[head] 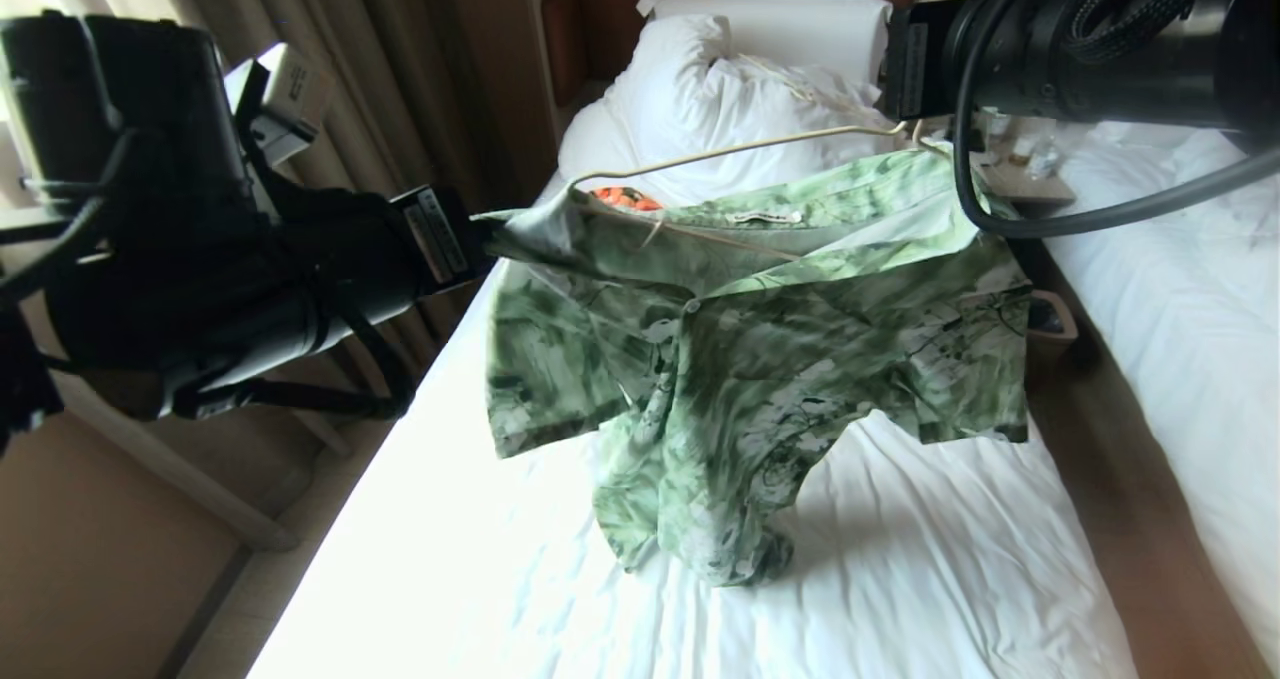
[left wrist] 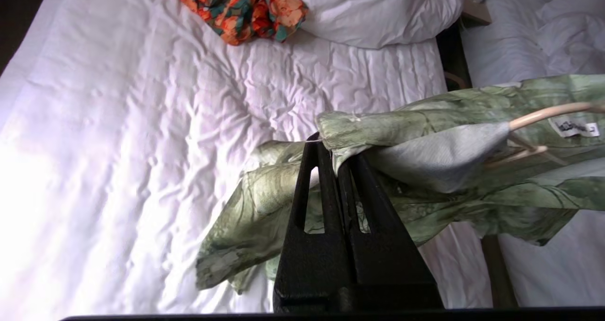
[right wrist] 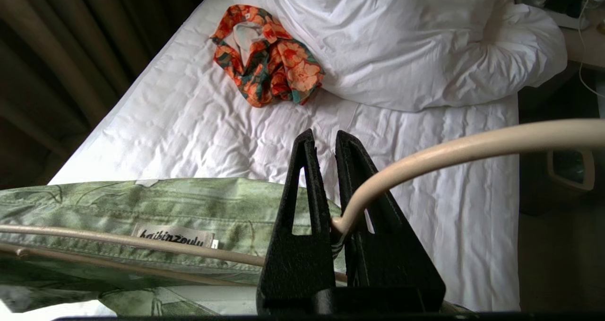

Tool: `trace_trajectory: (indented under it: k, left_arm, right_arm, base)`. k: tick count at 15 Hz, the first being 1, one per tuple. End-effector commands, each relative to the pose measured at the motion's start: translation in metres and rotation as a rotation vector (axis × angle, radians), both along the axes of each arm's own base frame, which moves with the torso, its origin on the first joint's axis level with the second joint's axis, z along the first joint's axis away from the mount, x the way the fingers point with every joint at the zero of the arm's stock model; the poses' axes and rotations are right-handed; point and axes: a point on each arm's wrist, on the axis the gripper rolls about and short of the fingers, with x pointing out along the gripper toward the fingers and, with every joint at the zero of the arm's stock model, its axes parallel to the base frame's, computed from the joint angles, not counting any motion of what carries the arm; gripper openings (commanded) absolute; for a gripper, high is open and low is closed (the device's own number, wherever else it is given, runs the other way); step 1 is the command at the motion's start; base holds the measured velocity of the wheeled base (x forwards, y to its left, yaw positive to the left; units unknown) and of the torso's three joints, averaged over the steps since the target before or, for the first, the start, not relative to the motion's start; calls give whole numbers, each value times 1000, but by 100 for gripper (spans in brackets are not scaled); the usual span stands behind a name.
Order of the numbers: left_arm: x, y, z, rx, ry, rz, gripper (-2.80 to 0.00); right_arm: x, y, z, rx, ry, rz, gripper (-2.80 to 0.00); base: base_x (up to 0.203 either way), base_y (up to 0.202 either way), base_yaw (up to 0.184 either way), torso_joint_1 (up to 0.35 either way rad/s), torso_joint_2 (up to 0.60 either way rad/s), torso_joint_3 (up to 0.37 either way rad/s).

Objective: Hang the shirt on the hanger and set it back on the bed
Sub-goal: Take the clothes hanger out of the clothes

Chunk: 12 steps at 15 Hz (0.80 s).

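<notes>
The green leaf-print shirt (head: 760, 359) hangs in the air over the bed (head: 900, 579), its lower hem resting on the sheet. The cream wire hanger (head: 740, 147) runs across its open collar. My left gripper (left wrist: 333, 146) is shut on the shirt's shoulder edge (left wrist: 425, 117), at the shirt's left end in the head view. The hanger wire (left wrist: 543, 115) comes out of the fabric just beyond that grip. My right gripper (right wrist: 326, 139) is shut on the hanger (right wrist: 449, 148) at the base of its hook, above the labelled collar (right wrist: 142, 203).
An orange floral garment (right wrist: 269, 61) lies on the sheet beside the big white pillow (head: 700, 89). A second white bed (head: 1180, 289) stands on the right across a narrow gap holding a nightstand (head: 1030, 184) and a bin (head: 1050, 324). Curtains (head: 330, 19) hang on the left.
</notes>
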Motion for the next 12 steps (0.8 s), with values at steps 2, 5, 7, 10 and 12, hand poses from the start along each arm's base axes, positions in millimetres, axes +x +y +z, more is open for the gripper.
trace_trajectory:
  k: [2,5,7,10,12]
  left_arm:
    - [-2,5,-22,-9,74,28,-280]
    - [-3,5,-36,1,108,21,-280]
    - [-1,3,-46,5,113,21,-280]
    - [-3,6,-54,-18,80,24,0]
    - [-12,23,-49,-31,54,63,0]
  right_arm:
    - [19,15,-19,-19,26,0,-280]
    - [31,28,-31,-22,23,7,-280]
    - [36,31,-36,-29,34,8,-280]
    - [40,36,-43,-40,47,11,-280]
    - [41,43,-47,-39,49,23,-280]
  base:
    - [0,0,0,0,0,0]
    - [0,0,0,0,0,0]
    - [0,0,0,0,0,0]
    - [0,0,0,0,0,0]
    - [0,0,0,0,0,0]
